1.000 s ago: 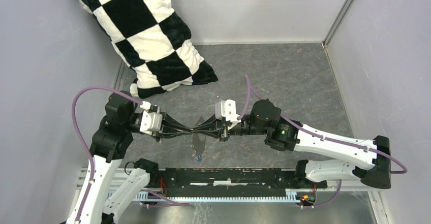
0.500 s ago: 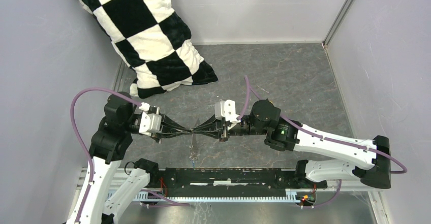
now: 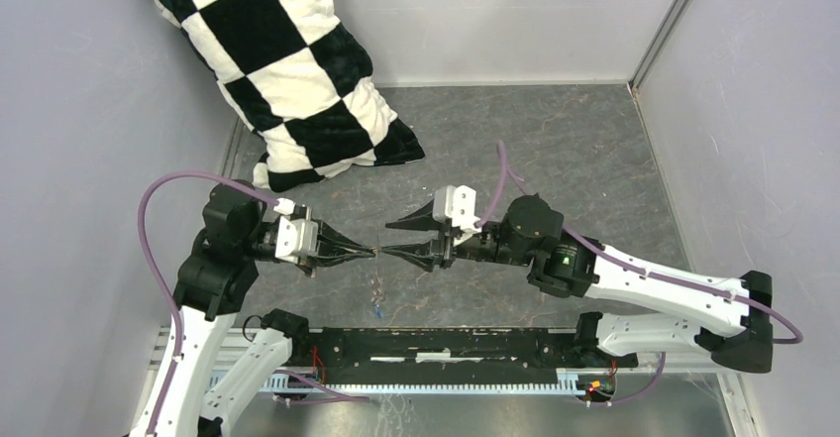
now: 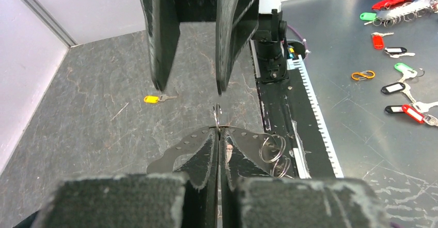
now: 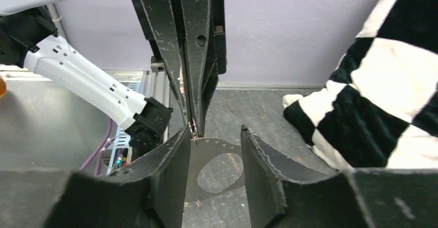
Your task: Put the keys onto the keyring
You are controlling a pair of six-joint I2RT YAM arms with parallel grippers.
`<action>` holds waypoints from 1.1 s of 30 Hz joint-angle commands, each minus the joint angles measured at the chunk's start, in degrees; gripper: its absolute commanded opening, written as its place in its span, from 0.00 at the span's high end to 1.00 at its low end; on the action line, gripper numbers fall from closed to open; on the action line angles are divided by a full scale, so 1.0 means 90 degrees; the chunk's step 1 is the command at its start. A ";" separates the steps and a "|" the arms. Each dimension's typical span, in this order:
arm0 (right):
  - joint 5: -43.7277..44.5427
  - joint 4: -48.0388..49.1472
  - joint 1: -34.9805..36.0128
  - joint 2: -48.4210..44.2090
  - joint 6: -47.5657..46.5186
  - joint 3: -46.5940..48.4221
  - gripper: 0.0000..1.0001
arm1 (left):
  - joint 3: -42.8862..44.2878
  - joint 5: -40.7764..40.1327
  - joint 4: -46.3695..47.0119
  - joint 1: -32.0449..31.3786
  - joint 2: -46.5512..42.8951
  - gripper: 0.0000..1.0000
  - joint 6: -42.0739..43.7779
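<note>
Top external, keyring (image 3: pixel 377 280) edge-on, barely visible

Counter (image 4: pixel 77 114) reads dark, mottled and matt, slate-like. Keyring (image 5: pixel 217 146) is thin, dull-grey sheet metal, pierced along its edge. Left gripper (image 4: pixel 219 131): black and matt, worn pale and rough at the edges. Yellow key (image 4: pixel 153 99) has a smooth plastic head on a bare metal shaft. Checkered pillow (image 3: pixel 287 70) is soft, deep-pile plush cloth.

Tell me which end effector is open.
The right end effector: its jaws stand apart, holding nothing. The left end effector is pinched shut on the keyring.
</note>
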 commanded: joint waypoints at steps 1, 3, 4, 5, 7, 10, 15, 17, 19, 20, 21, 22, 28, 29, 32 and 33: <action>0.0544 -0.0246 -0.0022 -0.0382 -0.0154 0.0029 0.50 | -0.0027 -0.0115 0.0039 -0.0008 0.0030 0.98 -0.0006; 0.0859 -0.0531 -0.0021 -0.0492 -0.0210 0.0089 0.44 | -0.0082 -0.0151 0.0040 -0.0011 -0.0044 0.98 0.0226; 0.1071 -0.0655 -0.0028 -0.0536 -0.0227 0.0116 0.42 | -0.0119 -0.0202 0.0040 -0.0009 -0.0094 0.98 0.0360; 0.1422 -0.0803 -0.0046 -0.0604 -0.0232 0.0130 0.39 | -0.0155 -0.0245 0.0037 -0.0009 -0.0146 0.98 0.0482; 0.2325 -0.1119 -0.0175 -0.0687 -0.0181 0.0137 0.35 | -0.0238 -0.0305 0.0039 -0.0006 -0.0176 0.98 0.0609; 0.3429 -0.1888 -0.0817 -0.0684 0.0298 0.0074 0.33 | -0.0329 -0.0341 0.0040 -0.0010 -0.0118 0.98 0.0580; 0.3556 -0.2485 -0.2400 -0.0717 0.1120 -0.0912 0.29 | -0.0689 -0.0365 0.1288 -0.0009 -0.0143 0.98 -0.1084; 0.3560 -0.2541 -0.2928 -0.0566 0.1252 -0.1343 0.27 | -0.0824 -0.0349 0.1557 -0.0011 -0.0217 0.98 -0.1261; 0.3626 -0.2367 -0.3339 -0.0403 0.1273 -0.1871 0.25 | -0.0890 -0.0396 0.1709 -0.0011 -0.0271 0.98 -0.1385; 0.3569 -0.2262 -0.3589 -0.0325 0.1304 -0.2073 0.25 | -0.0892 -0.0426 0.1718 -0.0011 -0.0275 0.98 -0.1434; 0.3464 -0.2155 -0.3796 -0.0205 0.1327 -0.2280 0.25 | -0.0884 -0.0445 0.1724 -0.0007 -0.0270 0.98 -0.1476; 0.3435 -0.2021 -0.3983 -0.0081 0.1332 -0.2441 0.25 | -0.0876 -0.0479 0.1720 -0.0011 -0.0274 0.98 -0.1511; 0.3798 -0.0910 -0.4366 0.0530 0.1055 -0.3255 0.30 | -0.0873 -0.0535 0.1649 -0.0011 -0.0285 0.98 -0.1548; 0.3840 -0.0720 -0.4379 0.0639 0.0995 -0.3307 0.31 | -0.0873 -0.0538 0.1651 -0.0011 -0.0282 0.98 -0.1551; 0.3882 -0.0348 -0.4416 0.0977 0.0848 -0.3310 0.34 | -0.0866 -0.0527 0.1644 -0.0011 -0.0249 0.98 -0.1581; 0.3921 -0.0251 -0.4416 0.1067 0.0798 -0.3298 0.35 | -0.0864 -0.0531 0.1643 -0.0007 -0.0241 0.98 -0.1589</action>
